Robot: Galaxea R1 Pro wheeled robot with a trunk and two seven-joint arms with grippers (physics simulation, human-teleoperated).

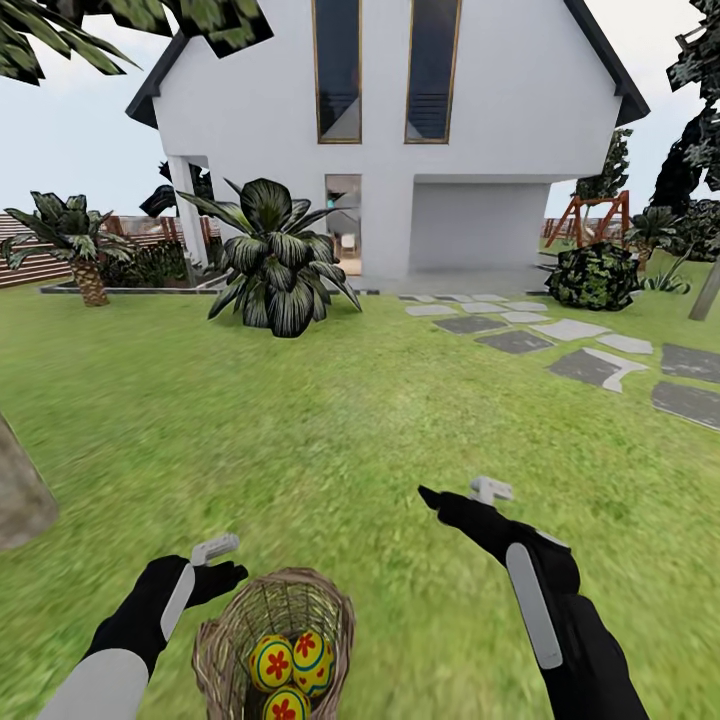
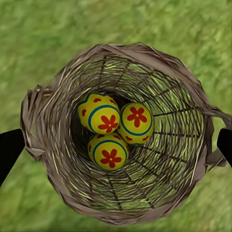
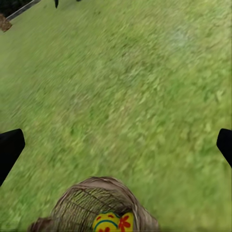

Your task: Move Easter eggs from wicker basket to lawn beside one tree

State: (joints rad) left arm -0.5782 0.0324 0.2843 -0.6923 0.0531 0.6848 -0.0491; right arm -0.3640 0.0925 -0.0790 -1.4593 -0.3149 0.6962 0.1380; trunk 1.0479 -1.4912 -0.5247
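The wicker basket (image 1: 275,640) stands on the lawn (image 1: 330,430) right in front of me, with the three Easter eggs (image 1: 290,668) lying together at its bottom. In the left wrist view I look straight down into the basket (image 2: 188,159) at the yellow, red-flowered eggs (image 2: 136,121). My left gripper (image 2: 116,147) hangs open above them, at the basket's left rim in the head view (image 1: 225,560). My right gripper (image 1: 458,492) is open over bare grass, ahead and to the right of the basket (image 3: 82,205). A tree's grey-brown trunk (image 1: 20,490) stands at the left edge.
A white gabled house (image 1: 400,150) stands ahead, with a broad-leaved shrub (image 1: 275,260) and a short palm (image 1: 80,245) before it. Grey stepping stones (image 1: 590,365) cross the grass at right. Another slanted trunk (image 1: 706,290) shows at the right edge.
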